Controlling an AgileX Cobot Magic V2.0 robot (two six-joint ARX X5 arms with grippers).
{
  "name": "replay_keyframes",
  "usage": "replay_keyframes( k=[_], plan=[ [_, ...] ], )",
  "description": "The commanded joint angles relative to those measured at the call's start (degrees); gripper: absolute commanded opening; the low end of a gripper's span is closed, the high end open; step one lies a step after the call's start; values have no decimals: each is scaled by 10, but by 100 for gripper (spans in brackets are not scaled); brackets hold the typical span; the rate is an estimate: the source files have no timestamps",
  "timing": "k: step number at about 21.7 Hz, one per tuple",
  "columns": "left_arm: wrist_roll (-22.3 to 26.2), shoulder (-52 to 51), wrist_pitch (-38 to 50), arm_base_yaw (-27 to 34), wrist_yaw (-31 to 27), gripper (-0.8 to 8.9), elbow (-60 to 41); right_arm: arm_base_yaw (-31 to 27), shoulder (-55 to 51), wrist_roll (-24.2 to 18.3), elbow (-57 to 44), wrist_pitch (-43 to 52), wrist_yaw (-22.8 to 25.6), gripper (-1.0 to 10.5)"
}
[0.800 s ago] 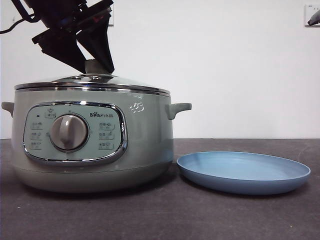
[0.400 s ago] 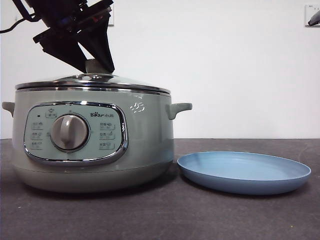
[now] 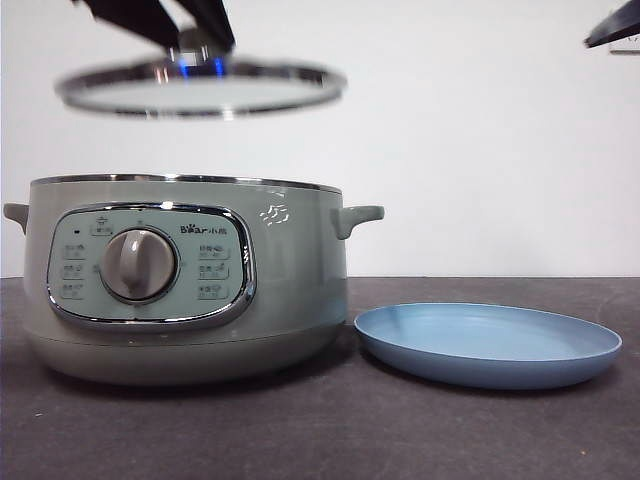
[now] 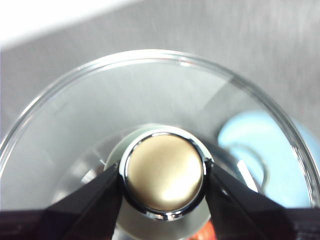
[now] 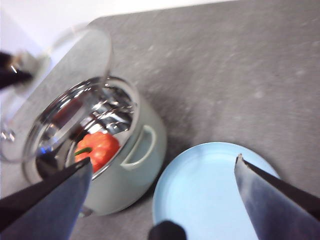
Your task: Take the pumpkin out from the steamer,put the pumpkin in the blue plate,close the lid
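My left gripper (image 4: 162,177) is shut on the knob (image 4: 162,177) of the glass lid (image 3: 200,88) and holds the lid well above the steamer (image 3: 185,275). The steamer stands open on the left of the table. The orange-red pumpkin (image 5: 98,147) lies inside it, seen in the right wrist view. The blue plate (image 3: 487,343) lies empty to the right of the steamer. My right gripper (image 5: 162,197) is open, high above the plate (image 5: 210,192) and the steamer (image 5: 122,160); it shows as a dark tip (image 3: 612,27) at the front view's top right.
The dark grey table (image 3: 320,430) carries only the steamer and the plate. A white wall (image 3: 480,130) stands behind.
My left gripper has lifted the lid off the steamer, straight up by about a fifth of the picture. The right gripper's tip reaches further into the top right corner.
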Motion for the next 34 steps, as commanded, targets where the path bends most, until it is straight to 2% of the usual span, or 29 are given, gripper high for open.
replay_keyframes(
  k=[1, 9, 14, 17, 20, 24, 34],
  plan=[
    [6, -44, 20, -1, -29, -8, 13, 39, 30, -5, 19, 6, 4, 474],
    [16, -147, -16, -1, -144, -8, 13, 154, 159, -16, 109, -3, 13, 478],
    [26, -211, -43, -1, -248, -8, 13, 234, 271, -54, 221, -69, 74, 479],
    [38, -257, -59, -1, -313, -9, 13, 295, 382, -95, 360, -172, 134, 519],
    [52, -290, -66, -1, -362, -9, 13, 339, 488, -117, 493, -263, 197, 543],
    [52, -309, -78, -1, -377, -9, 13, 378, 583, -142, 557, -275, 260, 543],
    [51, -309, -100, -1, -376, -8, 13, 387, 701, -151, 557, -255, 255, 539]
  ],
)
